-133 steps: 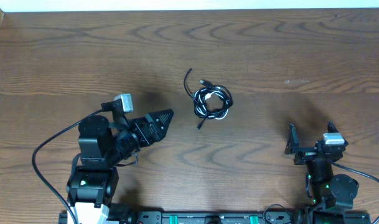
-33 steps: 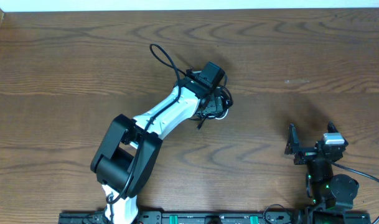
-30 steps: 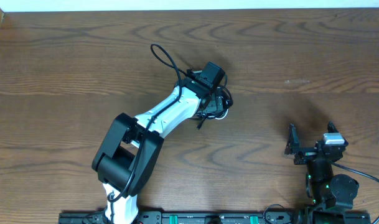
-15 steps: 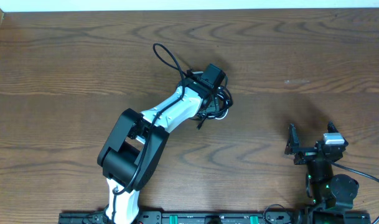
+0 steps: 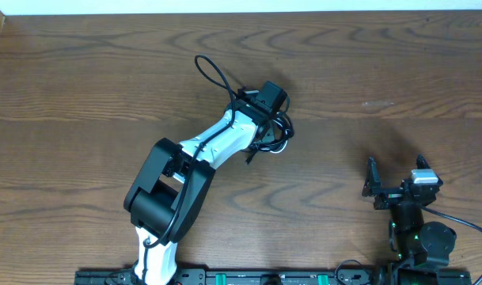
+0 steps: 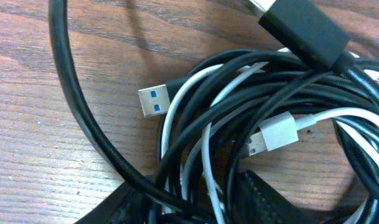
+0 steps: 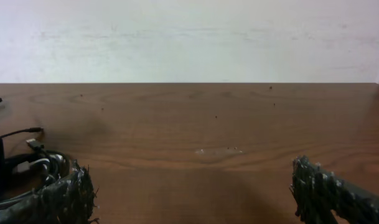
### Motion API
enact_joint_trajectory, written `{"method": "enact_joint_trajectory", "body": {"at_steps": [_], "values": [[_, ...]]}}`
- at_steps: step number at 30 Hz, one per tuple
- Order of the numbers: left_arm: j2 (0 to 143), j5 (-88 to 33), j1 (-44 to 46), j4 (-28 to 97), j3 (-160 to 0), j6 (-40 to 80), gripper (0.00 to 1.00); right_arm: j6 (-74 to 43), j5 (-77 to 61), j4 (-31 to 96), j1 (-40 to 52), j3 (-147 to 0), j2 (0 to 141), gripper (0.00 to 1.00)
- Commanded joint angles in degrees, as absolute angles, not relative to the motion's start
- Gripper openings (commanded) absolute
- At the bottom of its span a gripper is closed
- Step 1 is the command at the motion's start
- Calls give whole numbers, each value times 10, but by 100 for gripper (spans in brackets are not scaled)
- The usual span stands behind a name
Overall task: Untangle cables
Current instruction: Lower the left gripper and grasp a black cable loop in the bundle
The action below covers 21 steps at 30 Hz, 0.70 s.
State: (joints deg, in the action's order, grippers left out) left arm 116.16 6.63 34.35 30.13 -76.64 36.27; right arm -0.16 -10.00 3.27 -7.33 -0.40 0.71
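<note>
The cables (image 5: 284,132) sit near the middle of the wood-grain counter (image 5: 399,71), a tight coil under my left hand (image 6: 189,202). Its wrist view shows what the overhead hides: glossy black cords wound with one white cord (image 6: 166,127), a blue-tongued metal plug (image 6: 155,101) and a white plug (image 6: 273,134). Ribbed dark pads (image 6: 264,196) flank some strands, but I cannot tell whether they pinch. My right hand (image 7: 195,193) gapes wide, well apart from the coil.

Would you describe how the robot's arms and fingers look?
The left arm has a white link between black joints and a looping black wire. The right arm is black with a grey wrist block; its fingers are dark and rough-textured.
</note>
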Motion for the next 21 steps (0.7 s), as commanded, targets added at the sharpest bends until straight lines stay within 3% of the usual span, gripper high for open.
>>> {"method": "enact_joint_trajectory", "body": {"at_steps": [1, 13, 15, 16, 21], "values": [[1168, 84, 344, 302, -778, 367, 43, 5, -95, 36, -76, -3, 4, 99], [1168, 84, 344, 302, -778, 367, 26, 5, -95, 36, -76, -3, 4, 99], [1168, 84, 344, 302, -778, 367, 19, 5, -95, 36, -76, -3, 4, 99], [1168, 84, 344, 302, -778, 367, 8, 5, -95, 36, -76, -3, 4, 99], [1167, 84, 344, 303, -778, 367, 8, 5, -95, 36, -76, -3, 4, 99]]}}
